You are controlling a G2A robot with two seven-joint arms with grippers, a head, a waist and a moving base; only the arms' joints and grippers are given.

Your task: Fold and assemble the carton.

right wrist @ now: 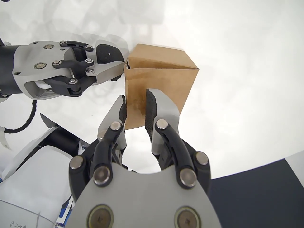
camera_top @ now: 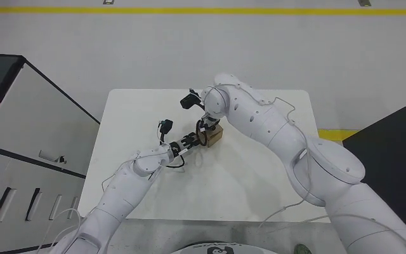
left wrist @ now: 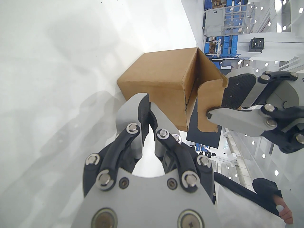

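A: Where's the small brown cardboard carton (camera_top: 214, 135)?
B: I see it just 12 o'clock of the white table (camera_top: 254, 184) centre. Right gripper (right wrist: 135, 98) partly open around its flap (left wrist: 209, 103); left gripper (left wrist: 148, 106) closed, tips touching its 9 o'clock side.

- Top view: bright, even light from overhead; white table (camera_top: 254, 184) & pale floor (camera_top: 190, 51) nearly wash out, v. little contrast betw. them.
- Left wrist view: table glossy, soft grey reflections smeared across it; ceiling lamps (left wrist: 268, 64) in hall behind show as small blown-out dots.
- Right wrist view: table glares white w/ faint grey reflections; carton (right wrist: 161, 79) lit from above, top face paler, side face darker.
- Both wrist views: strong wide-angle bend, straight edges curve twd the borders.
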